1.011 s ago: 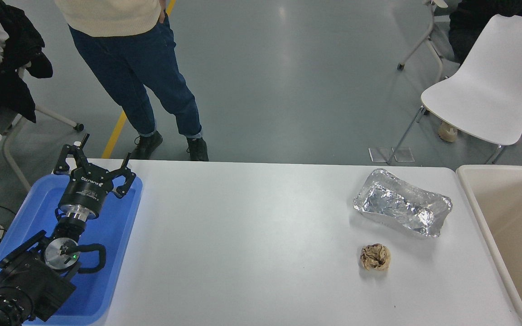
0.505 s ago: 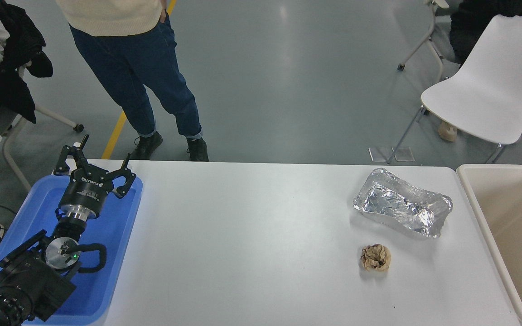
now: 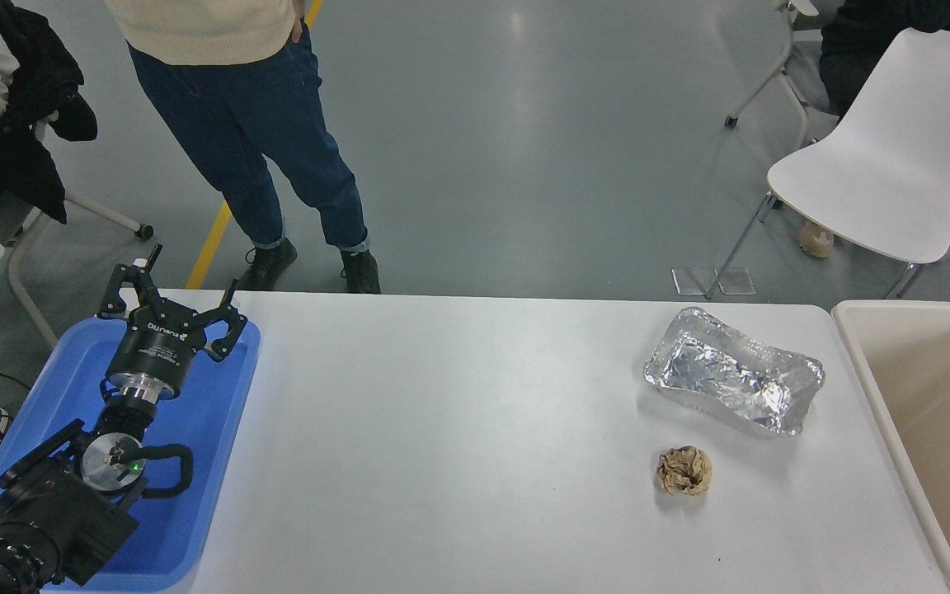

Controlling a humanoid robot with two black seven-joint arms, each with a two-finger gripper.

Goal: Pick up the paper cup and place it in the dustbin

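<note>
Left claw (image 3: pixel 171 302) parked over blue tray (image 3: pixel 219 412) at worktop's (image 3: pixel 442 429) left end, fingers spread apart, gripping nothing. Dustbin (image 3: pixel 862 363) sits off the worktop's right edge, well apart from it. Paper cup and right claw both out of sight.

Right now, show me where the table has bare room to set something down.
The widest bare stretch lies between the blue tray and the brown paper ball. The left hand hangs open over the tray. It is crowded between the foil tray, the ball and the dustbin.
</note>
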